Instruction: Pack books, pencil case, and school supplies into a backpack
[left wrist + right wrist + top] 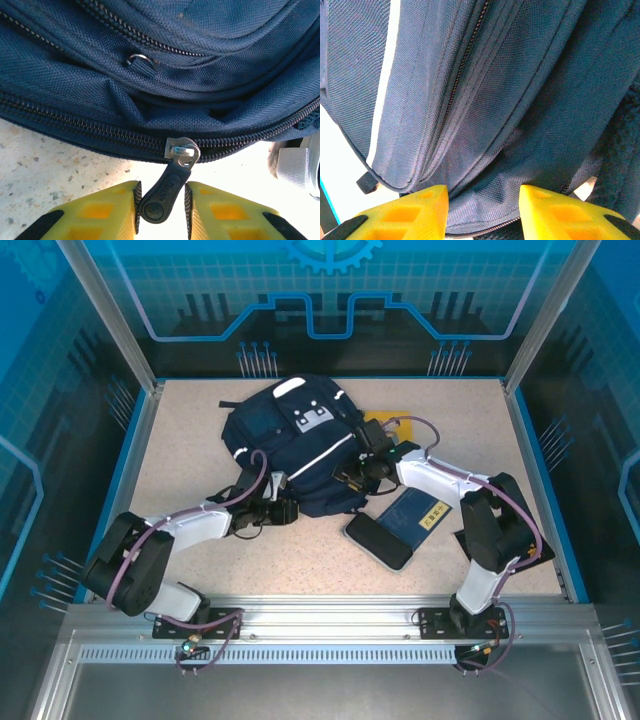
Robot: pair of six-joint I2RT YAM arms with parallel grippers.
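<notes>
Now the backpack's (165,65) zipper pull (162,195) sits between left end effector (161,210) fingers.

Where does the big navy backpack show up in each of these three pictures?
Top external: the backpack lies at the table's middle, toward the far side, between both arms.
Left wrist: its fabric and zipper run across the upper picture; the black zipper pull sits between the left hand's yellow fingers.
Right wrist: it spreads over most of the picture, above the yellow fingers.
Shared landmark: its white stripe, also seen from above.

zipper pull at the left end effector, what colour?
Black pull tab on a silver slider, clearest in the left wrist view.
</notes>
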